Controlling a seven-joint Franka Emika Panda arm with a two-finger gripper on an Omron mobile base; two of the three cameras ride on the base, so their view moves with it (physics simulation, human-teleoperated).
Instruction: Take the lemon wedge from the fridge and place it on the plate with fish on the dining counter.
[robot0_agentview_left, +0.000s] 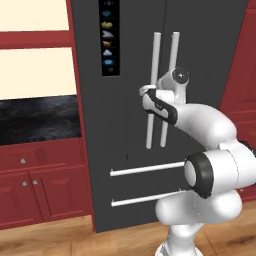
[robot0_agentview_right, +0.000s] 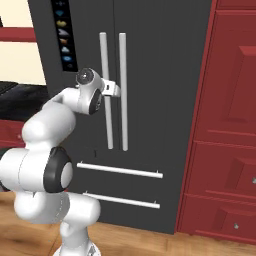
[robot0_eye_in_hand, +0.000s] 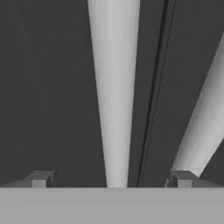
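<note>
Left base view: tall dark-grey double-door fridge (robot0_agentview_left: 130, 125) fills the centre of the frame, both doors closed, so the lemon wedge is presumably inside and hidden; can't confirm. White arm's two-finger gripper (robot0_agentview_left: 148, 91) sits at centre frame, right at the left-hand long silver bar handle (robot0_agentview_left: 153, 90), about mid-height on the bar. Black marbled desk (robot0_agentview_left: 40, 119) on red cabinets at the left edge carries nothing I can make out. Right base view: same gripper (robot0_agentview_right: 114, 90) at the left bar (robot0_agentview_right: 106, 92), the second bar (robot0_agentview_right: 123, 90) just beside it on the right. Hand view: fingers (robot0_eye_in_hand: 40, 178) spread wide at the bottom corners, the left bar (robot0_eye_in_hand: 114, 96) running up the middle between them, not yet clamped; door seam just right of it. Step in hand looks like grabbing the handle. To do it well: keep the bar centred, push in until it's deep between the pads, close squarely, then pull along the door's swing arc, not straight back.
</note>
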